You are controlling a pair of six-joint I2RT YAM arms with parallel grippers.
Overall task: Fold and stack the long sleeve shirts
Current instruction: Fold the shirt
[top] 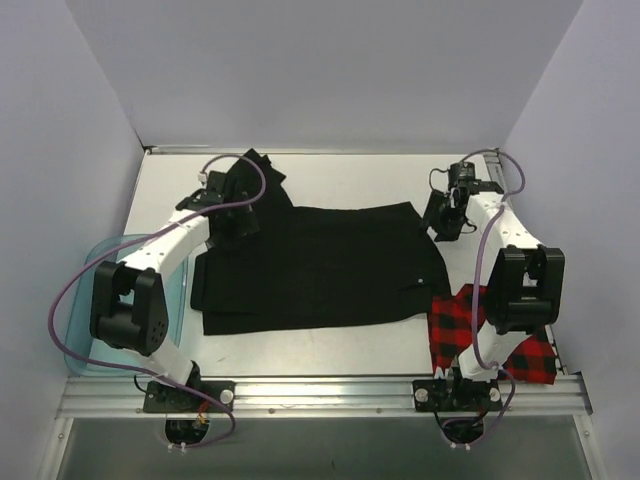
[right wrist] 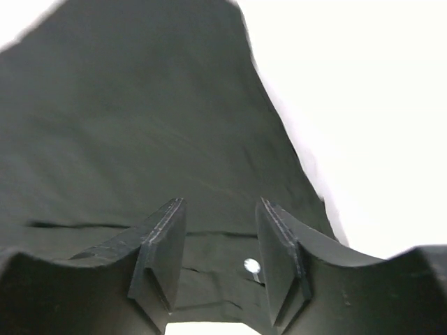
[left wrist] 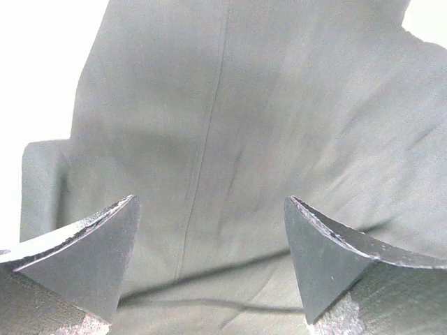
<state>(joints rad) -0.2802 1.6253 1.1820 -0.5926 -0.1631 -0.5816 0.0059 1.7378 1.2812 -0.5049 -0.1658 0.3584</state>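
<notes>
A black shirt (top: pixel 310 265) lay spread flat at the centre of a white table (top: pixel 340 180). A red-and-black check shirt (top: pixel 455 316) sat bunched at lower right. The left gripper (top: pixel 235 225) hovered over the black shirt's upper left, jaws wide apart. The right gripper (top: pixel 438 230) hung at its right edge, jaws parted and holding nothing. A teal tub (top: pixel 92 260) sat far left.

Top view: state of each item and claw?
Black shirt: spread flat, sleeve bunched at far left.
Check shirt: crumpled at near right, partly under the right arm.
Tub: at left edge, inside mostly hidden by the arm.
Left claw: open, over black shirt.
Right claw: open, over black shirt's edge.
</notes>
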